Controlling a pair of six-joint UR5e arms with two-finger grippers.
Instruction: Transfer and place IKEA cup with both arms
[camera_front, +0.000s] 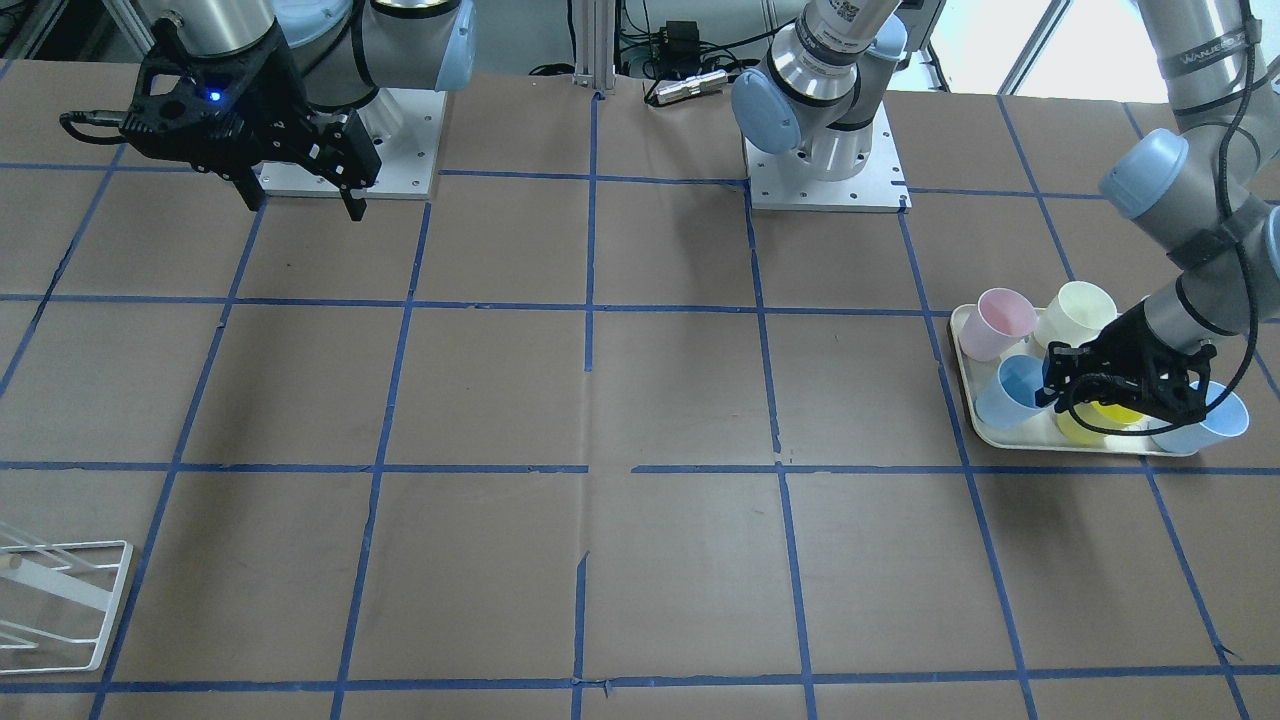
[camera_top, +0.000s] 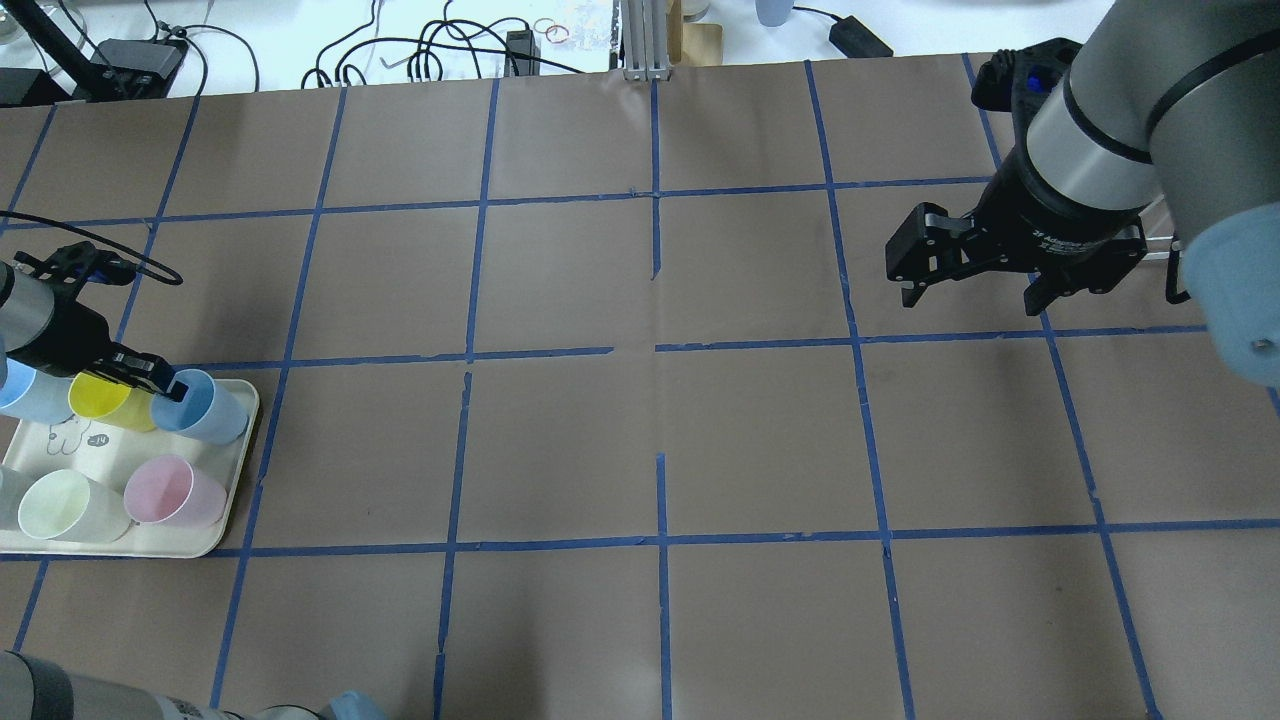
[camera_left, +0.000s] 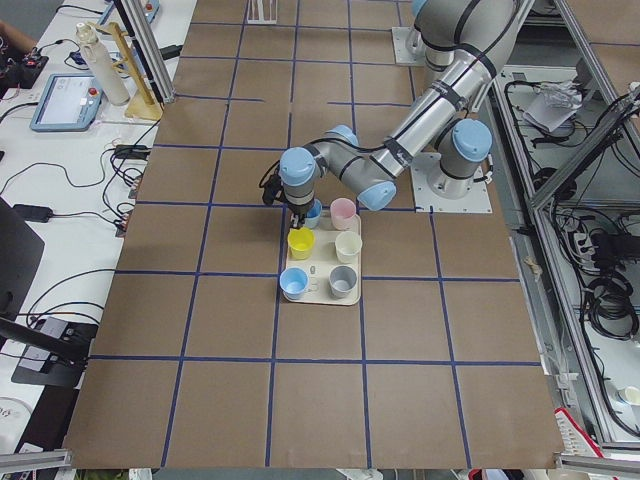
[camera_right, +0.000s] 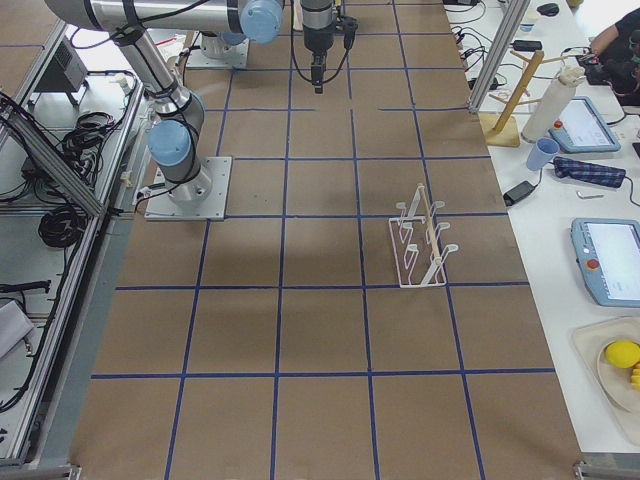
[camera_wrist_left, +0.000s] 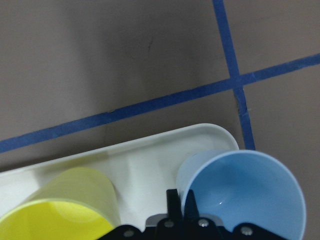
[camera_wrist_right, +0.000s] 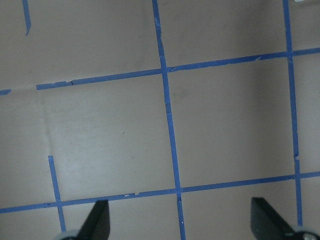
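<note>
A pale-blue IKEA cup (camera_top: 208, 407) stands at the far right corner of a white tray (camera_top: 232, 505) at the table's left end. My left gripper (camera_top: 160, 381) hangs over it, its two fingers close together astride the cup's near rim. The left wrist view shows the cup (camera_wrist_left: 245, 197) with the fingertips (camera_wrist_left: 173, 200) pinching its wall. From the front the cup (camera_front: 1008, 392) sits beside the gripper (camera_front: 1058, 385). My right gripper (camera_top: 968, 298) is open and empty, held above the bare table at the far right (camera_front: 305, 205); its fingers (camera_wrist_right: 100, 220) are spread wide.
The tray also holds a yellow cup (camera_top: 100, 398), a second blue cup (camera_top: 25, 392), a pink cup (camera_top: 170, 492), a cream cup (camera_top: 60, 505) and a grey cup (camera_left: 342, 282). A white wire rack (camera_right: 420, 240) stands near the table's far right edge.
</note>
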